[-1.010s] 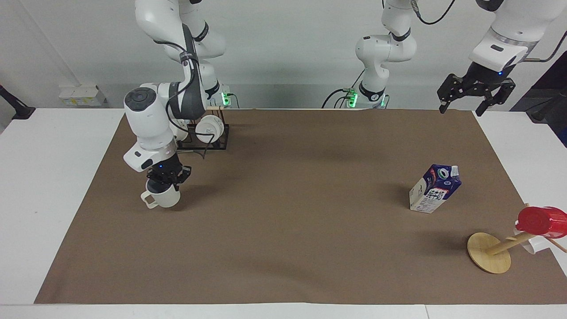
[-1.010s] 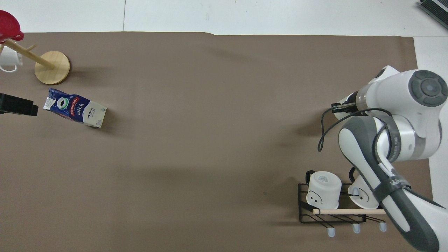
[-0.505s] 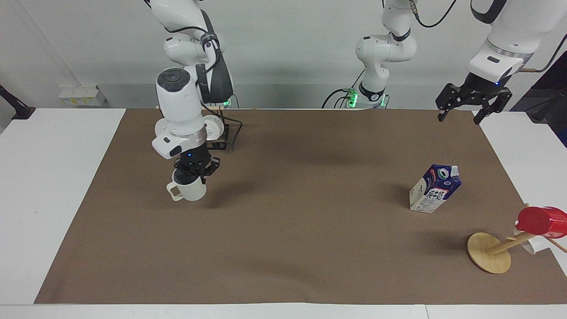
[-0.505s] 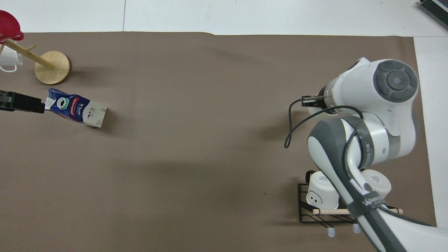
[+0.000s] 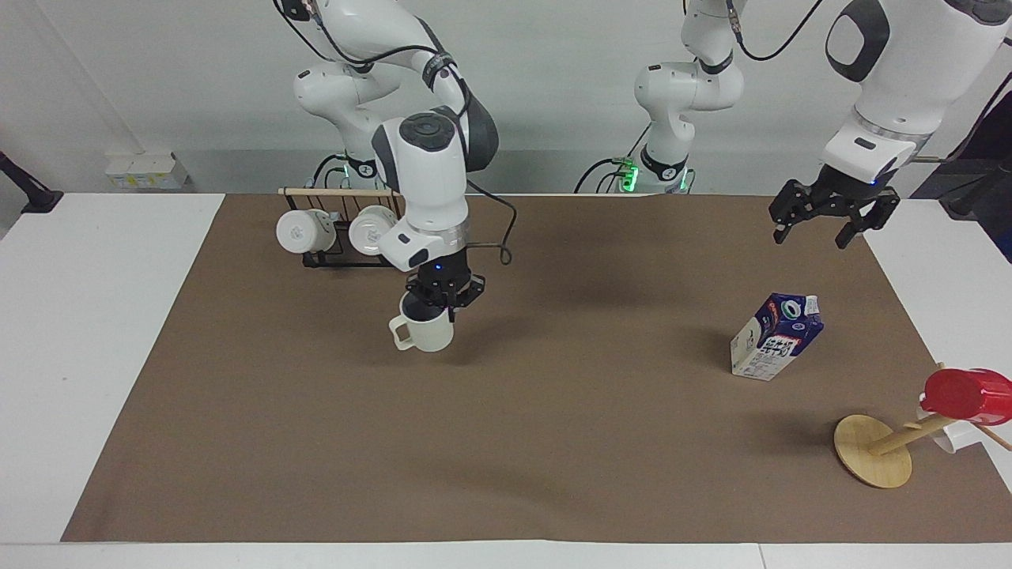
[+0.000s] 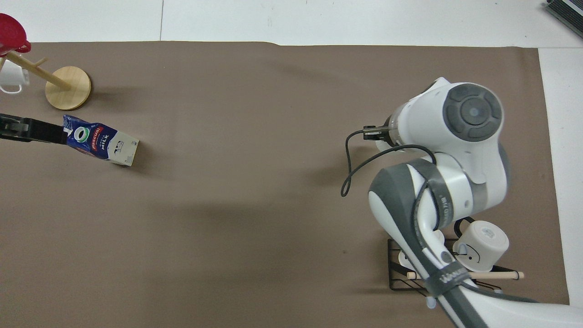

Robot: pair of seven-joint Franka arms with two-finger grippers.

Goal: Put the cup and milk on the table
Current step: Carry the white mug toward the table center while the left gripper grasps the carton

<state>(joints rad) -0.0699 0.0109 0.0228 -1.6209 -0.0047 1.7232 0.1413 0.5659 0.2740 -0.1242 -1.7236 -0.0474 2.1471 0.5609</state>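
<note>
Right gripper (image 5: pixel 443 304) was clamped on the cup's (image 5: pixel 425 332) rim — cup hung upright directly below it, handle toward the right arm's end, just above the brown sheet of the table (image 5: pixel 87 332), near the wire rack (image 5: pixel 348 257) w/ two white mugs. Left gripper (image 5: pixel 830 213) hovered w/ fingers spread, over the milk. The milk (image 5: pixel 776 336) stood on the sheet below and apart from it — untouched, beside the wooden stand (image 5: pixel 874 450).
</note>
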